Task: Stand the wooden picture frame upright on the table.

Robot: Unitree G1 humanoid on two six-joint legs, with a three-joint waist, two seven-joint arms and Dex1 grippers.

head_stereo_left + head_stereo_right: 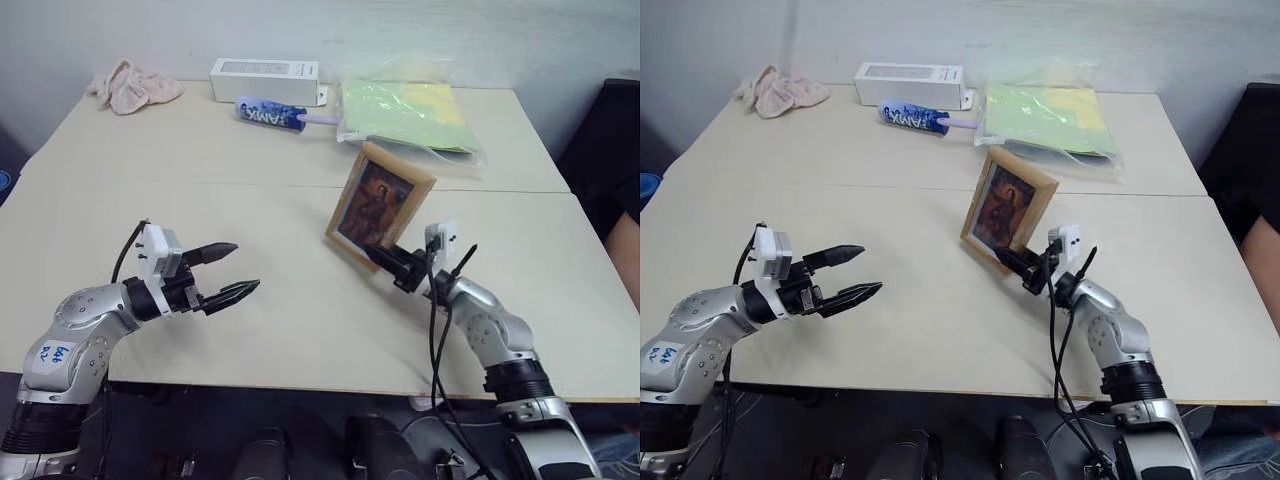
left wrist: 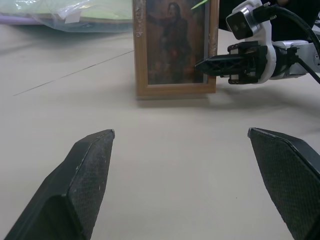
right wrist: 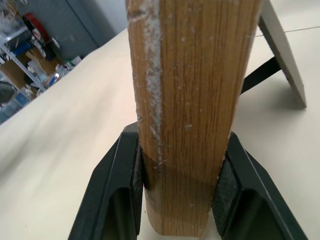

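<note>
Wooden picture frame (image 1: 379,207) stands upright on the table (image 1: 250,330), roughly mid-table, a bit toward the right edge, just on the near side of the seam line (image 1: 200,184). Portrait side faces the robot's left.

Head cam: right gripper (image 1: 378,256) clamps the frame's lower near edge, fingers on either side of the wood. Left gripper (image 1: 228,272) hangs over the near-left part of the table, fingers spread wide, nothing between them, well apart from the frame. Along the far edge: pink cloth (image 1: 133,86) at the far-left corner, white box (image 1: 266,80) near the middle, blue tube (image 1: 272,115) just in front of it, clear bag w/ green-yellow sheets (image 1: 410,115) to the right of those.

L wrist cam: own two fingertips (image 2: 87,170) far apart, bare tabletop between. Frame's bottom edge sits flat on the table, picture facing this cam. R gripper comes in from the side, its tip at the frame's side rail.

R wrist cam: both pads (image 3: 136,172) press the light-wood side rail, one per face; grip is shut on the wood. Behind the rail the fold-out stand (image 3: 280,52) is swung out w/ a dark strap (image 3: 257,75) to the back; whether its foot touches the table, can't tell.
</note>
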